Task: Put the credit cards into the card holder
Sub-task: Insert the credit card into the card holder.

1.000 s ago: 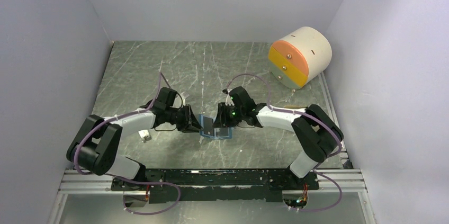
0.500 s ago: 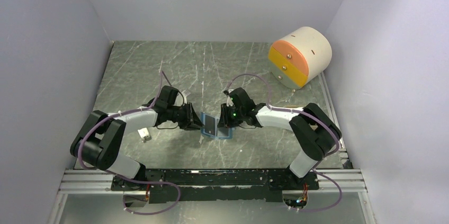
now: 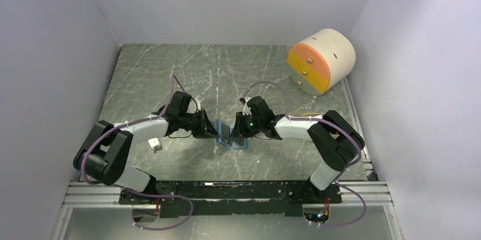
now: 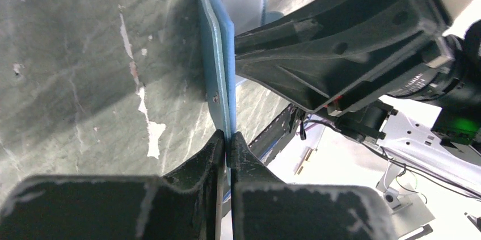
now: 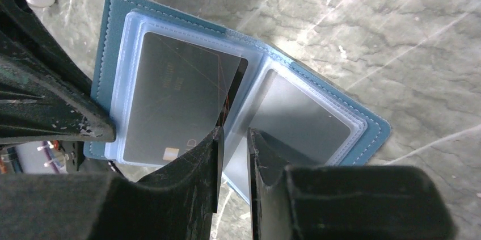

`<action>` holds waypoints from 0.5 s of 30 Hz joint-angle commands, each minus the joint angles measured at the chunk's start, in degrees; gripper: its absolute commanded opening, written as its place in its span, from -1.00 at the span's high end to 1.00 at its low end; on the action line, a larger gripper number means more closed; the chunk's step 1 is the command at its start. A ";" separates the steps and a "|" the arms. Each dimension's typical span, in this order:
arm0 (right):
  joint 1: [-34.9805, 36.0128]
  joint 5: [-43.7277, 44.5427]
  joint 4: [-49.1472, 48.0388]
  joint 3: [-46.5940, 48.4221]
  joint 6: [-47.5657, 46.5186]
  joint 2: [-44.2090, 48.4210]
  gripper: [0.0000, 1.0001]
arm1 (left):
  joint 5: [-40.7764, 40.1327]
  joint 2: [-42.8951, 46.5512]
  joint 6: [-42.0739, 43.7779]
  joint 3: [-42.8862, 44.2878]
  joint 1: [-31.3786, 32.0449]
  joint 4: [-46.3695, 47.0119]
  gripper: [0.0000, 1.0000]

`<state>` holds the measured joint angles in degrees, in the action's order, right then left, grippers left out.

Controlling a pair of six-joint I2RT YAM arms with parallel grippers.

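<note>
Clamping one card holder (image 5: pixel 116 13): left end effector (image 4: pixel 228 140) | credit cards (image 5: pixel 170 98): two | right end effector (image 5: pixel 233 135): cannot tell

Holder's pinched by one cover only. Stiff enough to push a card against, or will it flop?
Likely floppy at the spine: the holder lies hinged open, left gripper shut on one side only. Clear sleeves look thin, so probably buckle under a push. Probably light: that one pinch seems to hold a side upright.
</note>
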<state>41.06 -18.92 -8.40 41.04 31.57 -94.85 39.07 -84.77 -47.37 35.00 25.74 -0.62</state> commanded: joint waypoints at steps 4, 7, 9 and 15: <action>1.64 0.11 0.17 -1.43 1.62 -1.31 0.48 | 0.37 5.61 0.22 -0.26 0.48 -0.61 0.82; 1.87 0.11 -0.21 -1.41 1.77 -1.51 0.48 | 0.27 3.52 0.43 -0.23 0.46 -0.76 0.75; 1.99 0.04 -0.67 -1.69 2.00 -1.88 0.48 | 0.22 2.01 0.70 0.24 0.46 -0.69 0.62; 2.26 -0.16 -1.00 -1.97 1.91 -2.62 0.48 | 0.05 -0.43 1.39 3.15 0.54 -0.92 0.51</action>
<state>42.61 -19.94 -10.87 40.58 33.67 -95.66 38.79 -83.85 -47.16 35.14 26.04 -2.09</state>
